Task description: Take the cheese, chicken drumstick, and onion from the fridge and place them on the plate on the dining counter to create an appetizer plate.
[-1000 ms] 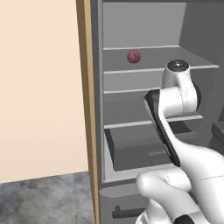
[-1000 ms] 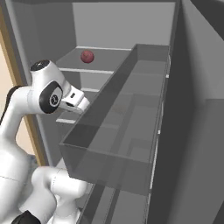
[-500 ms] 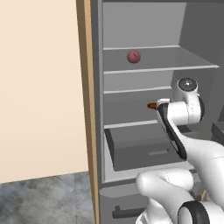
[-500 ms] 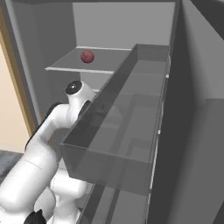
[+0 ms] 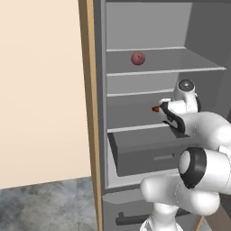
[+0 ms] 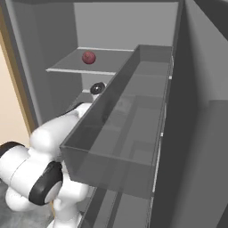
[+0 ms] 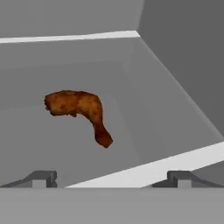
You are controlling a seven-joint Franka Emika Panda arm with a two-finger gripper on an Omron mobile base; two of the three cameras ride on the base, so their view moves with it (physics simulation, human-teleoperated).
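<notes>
- Tall dark grey fridge (image 5: pixel 205 40) stands open; light grey shelves inside, grey drawer (image 5: pixel 144 151) pushed in below them.
- Small dark reddish-purple round onion (image 5: pixel 138 58) sits on upper shelf, toward its back left; same onion in right base view (image 6: pixel 88 57).
- White arm w/ two-finger gripper (image 5: pixel 163 109) reaches in at middle-shelf level, just above the drawer.
- Dark brown chicken drumstick (image 7: pixel 78 108) lies on middle shelf floor, thick end left, thin bone stub down-right in hand view; sits back from the shelf's front edge.
- A brown tip of it shows just left of the gripper in left base view (image 5: pixel 155 108).
- Gripper (image 7: pixel 109 177) jaws spread wide, nothing between them; fingertips (image 7: pixel 41 178) near the shelf's front edge, apart from the drumstick.
</notes>
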